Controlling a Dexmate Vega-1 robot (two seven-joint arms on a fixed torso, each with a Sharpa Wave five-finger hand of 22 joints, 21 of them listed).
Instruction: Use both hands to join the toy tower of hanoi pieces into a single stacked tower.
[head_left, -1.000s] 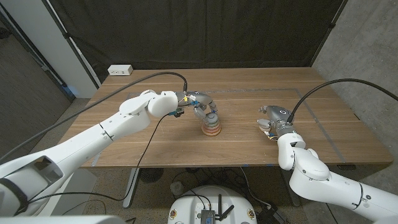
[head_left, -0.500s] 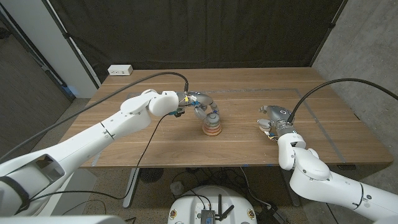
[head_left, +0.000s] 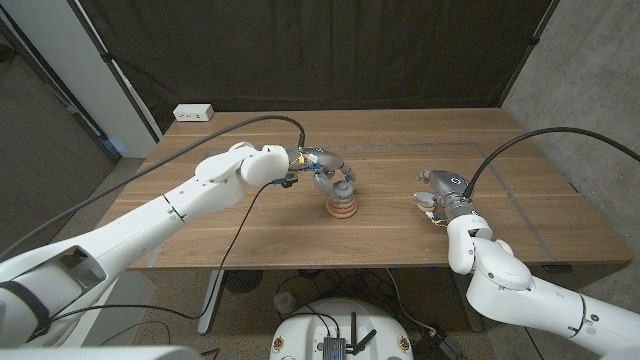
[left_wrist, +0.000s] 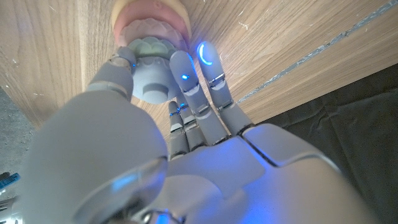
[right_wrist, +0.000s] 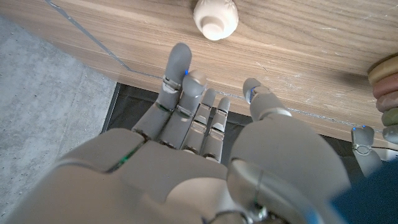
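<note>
Two hands over the wooden table (head_left: 250, 230). Left hand (head_left: 325, 172) at table centre, fingers opening around the grey-blue top piece (left_wrist: 152, 78) sitting on the stacked tower (head_left: 343, 203). Right hand (head_left: 440, 192) well apart, to the right, fingers loosely spread, holding nothing. A cream knob piece (right_wrist: 215, 17) lies just beyond its fingertips.

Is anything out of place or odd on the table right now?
One cream knob-shaped piece sits alone on the wood, apart from the stacked tower, whose top the left hand is letting go of. The right hand holds nothing. Nothing looks spilled or damaged.
</note>
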